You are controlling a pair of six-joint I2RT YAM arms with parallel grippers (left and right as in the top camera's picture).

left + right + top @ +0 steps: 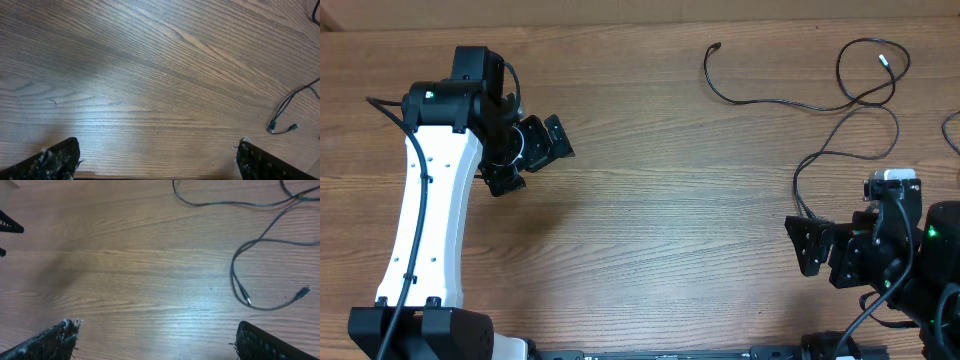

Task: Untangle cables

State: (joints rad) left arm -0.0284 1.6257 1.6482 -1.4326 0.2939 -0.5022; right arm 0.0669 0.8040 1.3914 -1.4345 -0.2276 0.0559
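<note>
The cables (790, 108) are laid in loose, crossing loops on the right part of the counter (650, 220), toward the top of the overhead view, with the plug ends lying free. The right claw (808, 248) is positioned near the lowest loop, its fingers spread apart and nothing gripped. The left claw (532, 160) is held well apart from the cables, likewise spread wide and empty.

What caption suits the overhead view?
Left arm and right arm, jaws open, over a wooden table; thin black cables cross at far right.
</note>
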